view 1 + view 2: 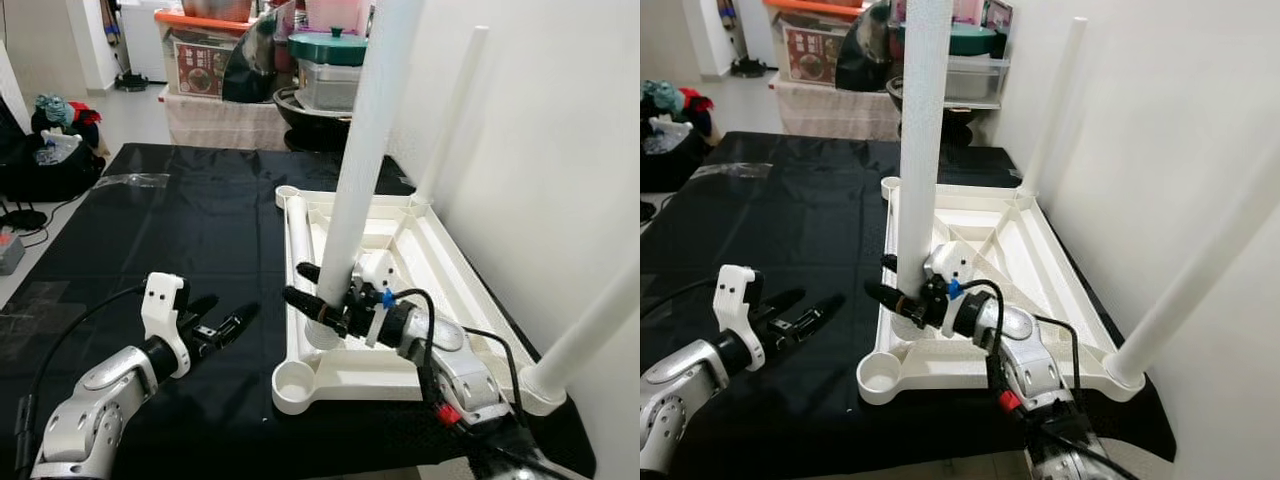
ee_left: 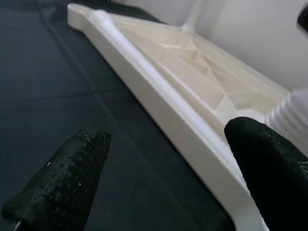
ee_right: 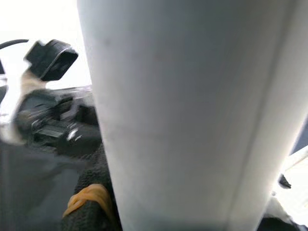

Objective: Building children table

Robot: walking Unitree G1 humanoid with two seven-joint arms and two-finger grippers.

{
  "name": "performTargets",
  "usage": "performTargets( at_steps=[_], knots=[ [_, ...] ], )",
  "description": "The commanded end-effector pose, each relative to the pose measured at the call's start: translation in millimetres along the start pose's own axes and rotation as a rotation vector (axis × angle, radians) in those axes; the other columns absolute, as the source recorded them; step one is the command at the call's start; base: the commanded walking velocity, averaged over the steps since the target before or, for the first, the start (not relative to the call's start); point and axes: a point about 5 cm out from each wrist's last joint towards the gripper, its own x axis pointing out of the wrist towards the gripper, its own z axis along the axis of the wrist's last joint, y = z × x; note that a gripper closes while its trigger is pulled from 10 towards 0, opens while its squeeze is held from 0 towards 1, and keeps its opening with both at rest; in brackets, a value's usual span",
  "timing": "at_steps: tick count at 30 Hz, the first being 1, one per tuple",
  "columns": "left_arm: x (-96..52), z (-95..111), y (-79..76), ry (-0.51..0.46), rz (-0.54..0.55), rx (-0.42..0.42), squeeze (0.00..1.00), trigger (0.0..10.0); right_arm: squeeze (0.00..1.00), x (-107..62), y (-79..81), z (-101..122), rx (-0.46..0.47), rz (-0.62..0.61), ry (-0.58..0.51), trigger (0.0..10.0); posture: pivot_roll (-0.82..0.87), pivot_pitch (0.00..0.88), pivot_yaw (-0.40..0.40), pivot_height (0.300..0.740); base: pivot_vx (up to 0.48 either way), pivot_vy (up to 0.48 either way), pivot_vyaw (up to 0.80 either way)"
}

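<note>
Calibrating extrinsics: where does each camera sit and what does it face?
Left eye: head, down at upturned table top; both arms show.
Right eye: same head, same scene; right gripper holds the upright leg.
Left wrist: along left gripper, jaws open, toward the table top's edge.
Right wrist: against the leg.
Both wrists share the table.

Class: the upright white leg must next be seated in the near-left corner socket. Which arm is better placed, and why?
Right. Its tool already grips the upright white plastic table leg near its base, close to the round corner socket. The left tool hovers open over the black sheet.
</note>
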Motion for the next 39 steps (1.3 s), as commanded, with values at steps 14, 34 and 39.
performTargets(
  at_steps=[14, 34, 39],
  knots=[
    [-11.8, -14.7, -10.0, 0.076, -0.040, 0.015, 0.00, 10.0, 0.00, -2.2, 35.9, -16.7, 0.091, 0.273, 0.014, 0.0, 0.16, 0.000, -0.135, 0.740, 0.000, 0.000, 0.00],
    [-12.0, -14.6, -13.7, 0.078, -0.049, 0.009, 0.00, 10.0, 0.00, 11.4, 43.3, -39.8, 0.098, 0.281, 0.043, 0.0, 0.17, 0.000, -0.146, 0.740, 0.000, 0.000, 0.00],
    [-12.8, -14.4, -13.4, 0.078, -0.047, 0.009, 0.00, 10.0, 0.00, 12.7, 38.4, -43.8, 0.090, 0.257, 0.056, 0.0, 0.18, 0.000, -0.149, 0.740, 0.000, 0.000, 0.00]
  ],
)
